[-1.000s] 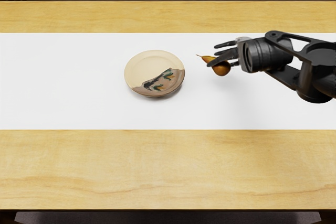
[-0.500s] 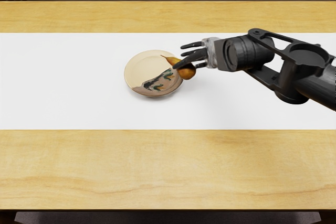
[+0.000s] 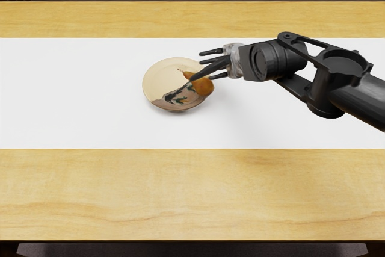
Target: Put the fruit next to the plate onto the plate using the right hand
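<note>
The pear sits at the fingertips of the right hand, just left of and below the palm. The lower fingers are no longer closed against its fat end, while the upper two fingers reach out straight above it without touching. The hand is therefore letting go of the fruit.

The pear lies tilted. Its long axis runs from upper left to lower right, with the thin stem end pointing up-left toward the plate's middle and the round end toward the hand. It is over the right part of the plate, inside the rim; whether it rests on the dish or hangs just above it cannot be told.

The plate stands on a white runner laid across the wooden desk. The right arm comes in from right of the plate.
</note>
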`<state>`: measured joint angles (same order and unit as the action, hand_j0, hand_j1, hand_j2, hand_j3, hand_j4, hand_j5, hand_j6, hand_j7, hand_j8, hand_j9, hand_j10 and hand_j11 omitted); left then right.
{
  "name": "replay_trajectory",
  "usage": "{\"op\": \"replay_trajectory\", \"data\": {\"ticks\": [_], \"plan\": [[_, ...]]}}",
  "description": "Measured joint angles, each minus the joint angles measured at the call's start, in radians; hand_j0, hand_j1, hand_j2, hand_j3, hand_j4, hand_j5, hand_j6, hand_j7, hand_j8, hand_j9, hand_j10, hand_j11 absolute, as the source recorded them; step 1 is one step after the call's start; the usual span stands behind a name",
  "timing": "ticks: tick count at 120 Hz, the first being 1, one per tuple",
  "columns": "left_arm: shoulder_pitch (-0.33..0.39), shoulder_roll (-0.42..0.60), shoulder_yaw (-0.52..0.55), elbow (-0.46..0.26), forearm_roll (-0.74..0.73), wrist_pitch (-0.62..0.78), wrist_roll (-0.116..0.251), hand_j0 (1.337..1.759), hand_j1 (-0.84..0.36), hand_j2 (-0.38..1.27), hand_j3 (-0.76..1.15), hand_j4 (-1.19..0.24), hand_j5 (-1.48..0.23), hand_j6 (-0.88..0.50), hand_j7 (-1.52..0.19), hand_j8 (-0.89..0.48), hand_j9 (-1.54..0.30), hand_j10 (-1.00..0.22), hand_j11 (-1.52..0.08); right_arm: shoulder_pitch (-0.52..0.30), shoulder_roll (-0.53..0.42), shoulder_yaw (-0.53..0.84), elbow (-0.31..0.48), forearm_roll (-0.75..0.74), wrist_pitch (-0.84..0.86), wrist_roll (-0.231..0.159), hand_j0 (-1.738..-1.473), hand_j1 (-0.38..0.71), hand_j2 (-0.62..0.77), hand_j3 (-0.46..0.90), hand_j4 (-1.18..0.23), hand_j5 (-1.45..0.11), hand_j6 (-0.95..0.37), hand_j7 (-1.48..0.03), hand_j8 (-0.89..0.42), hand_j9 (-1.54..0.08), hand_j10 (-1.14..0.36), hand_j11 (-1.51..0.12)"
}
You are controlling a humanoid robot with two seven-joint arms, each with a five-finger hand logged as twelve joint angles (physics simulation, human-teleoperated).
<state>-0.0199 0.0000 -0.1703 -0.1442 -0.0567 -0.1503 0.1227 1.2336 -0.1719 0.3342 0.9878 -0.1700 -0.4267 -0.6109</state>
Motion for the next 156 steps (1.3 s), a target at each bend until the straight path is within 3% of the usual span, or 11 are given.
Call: {"op": "replay_trajectory", "data": {"ticks": [28, 61, 89, 115, 156], "plan": [[0.0, 0.0, 0.0, 0.0, 0.0, 0.0, 0.0, 1.658, 0.35, 0.0, 0.0, 0.0, 0.0, 0.0, 0.0, 0.0, 0.0, 0.0, 0.0, -0.001, -0.023, 0.025, -0.002, 0.003, 0.042, 0.0, -1.658, -0.19, 0.02, 0.0, -0.15, -0.19, -0.15, -0.19, -0.14, -0.2, -0.12, -0.2], [0.0, 0.0, 0.0, 0.0, 0.0, 0.0, 0.0, 1.658, 0.35, 0.0, 0.0, 0.0, 0.0, 0.0, 0.0, 0.0, 0.0, 0.0, 0.0, -0.159, -0.211, 0.243, -0.003, 0.011, 0.578, 0.0, -1.658, -0.31, 0.01, 0.0, -0.04, -0.05, -0.04, -0.05, -0.03, -0.05, -0.03, -0.05], [0.0, 0.0, 0.0, 0.0, 0.0, 0.0, 0.0, 1.658, 0.35, 0.0, 0.0, 0.0, 0.0, 0.0, 0.0, 0.0, 0.0, 0.0, 0.0, -0.253, -0.367, 0.3, -0.003, 0.052, 0.952, 0.0, -1.658, -0.34, 0.0, 0.0, -0.01, -0.02, -0.01, -0.02, -0.01, -0.02, -0.01, -0.02], [0.0, 0.0, 0.0, 0.0, 0.0, 0.0, 0.0, 1.658, 0.35, 0.0, 0.0, 0.0, 0.0, 0.0, 0.0, 0.0, 0.0, 0.0, 0.0, -0.31, -0.488, 0.314, -0.006, 0.15, 1.027, 0.0, -1.658, -0.34, 0.0, 0.0, 0.0, -0.01, 0.0, -0.01, 0.0, -0.01, 0.0, -0.01], [0.0, 0.0, 0.0, 0.0, 0.0, 0.0, 0.0, 1.658, 0.35, 0.0, 0.0, 0.0, 0.0, 0.0, 0.0, 0.0, 0.0, 0.0, 0.0, -0.367, -0.523, 0.369, -0.018, 0.171, 1.038, 0.0, -1.658, -0.35, 0.0, 0.0, 0.0, 0.0, 0.0, 0.0, 0.0, 0.0, 0.0, 0.0]]}}
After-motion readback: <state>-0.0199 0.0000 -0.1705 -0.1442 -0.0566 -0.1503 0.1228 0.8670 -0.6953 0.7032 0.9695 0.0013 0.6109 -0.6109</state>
